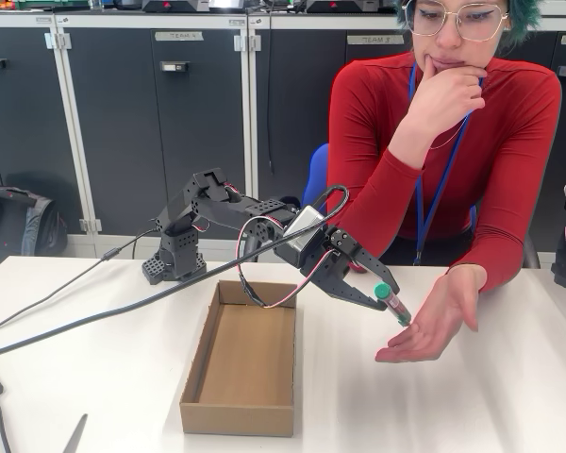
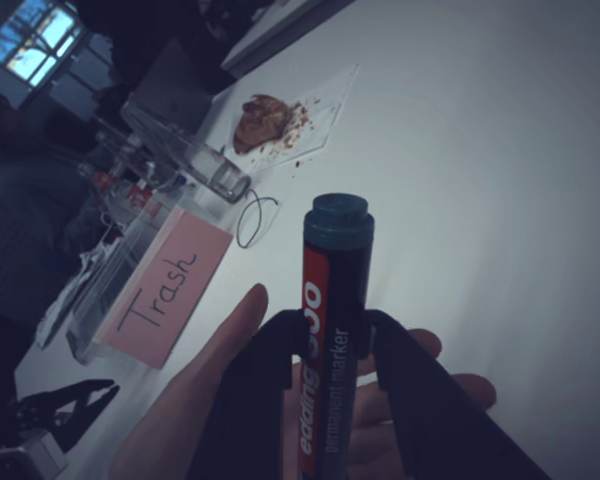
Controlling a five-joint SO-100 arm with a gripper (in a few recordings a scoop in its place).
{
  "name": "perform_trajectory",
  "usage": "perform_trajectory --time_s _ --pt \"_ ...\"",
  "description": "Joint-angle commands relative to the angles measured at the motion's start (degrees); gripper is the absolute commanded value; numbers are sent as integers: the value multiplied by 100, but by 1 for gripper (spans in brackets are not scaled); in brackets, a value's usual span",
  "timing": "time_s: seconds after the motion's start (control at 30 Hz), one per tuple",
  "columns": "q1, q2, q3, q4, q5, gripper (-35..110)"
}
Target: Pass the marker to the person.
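My gripper (image 1: 373,294) is shut on the marker (image 1: 392,304), which has a green cap and a dark barrel with a red-and-white label. In the fixed view the marker hangs just above the open palm (image 1: 432,321) of the person (image 1: 453,142) in a red top, seated behind the table at the right. In the wrist view the marker (image 2: 332,330) stands between my two dark fingers (image 2: 265,385), green end pointing away, with the person's hand (image 2: 205,395) spread underneath it.
An open cardboard box (image 1: 242,357) lies on the white table (image 1: 94,377) left of the gripper. Cables (image 1: 75,311) run across the table's left side. In the wrist view a pink "Trash" sign (image 2: 165,285) and clutter sit at the far left.
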Motion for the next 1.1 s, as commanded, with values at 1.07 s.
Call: perform_trajectory --time_s 1.07 --pt "299 466 492 -246 2109 -5"
